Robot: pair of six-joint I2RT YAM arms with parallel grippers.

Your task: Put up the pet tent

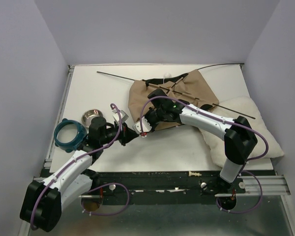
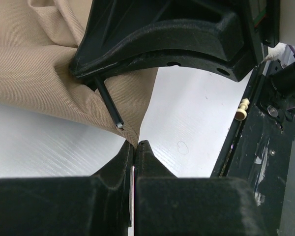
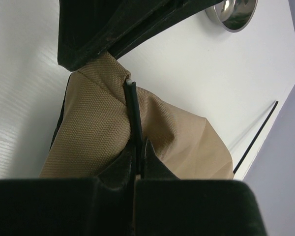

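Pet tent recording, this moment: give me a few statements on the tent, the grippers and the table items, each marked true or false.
1. The left gripper pinches a corner of the pet tent. True.
2. The right gripper is open and empty. False: it is shut on a black pole of the tent.
3. The metal bowl sits on the white cushion. False: it stands on the table, left of the tent.
4. The tent stands fully erected. False: it lies collapsed on the table.
5. The white cushion lies to the right of the tent. True.
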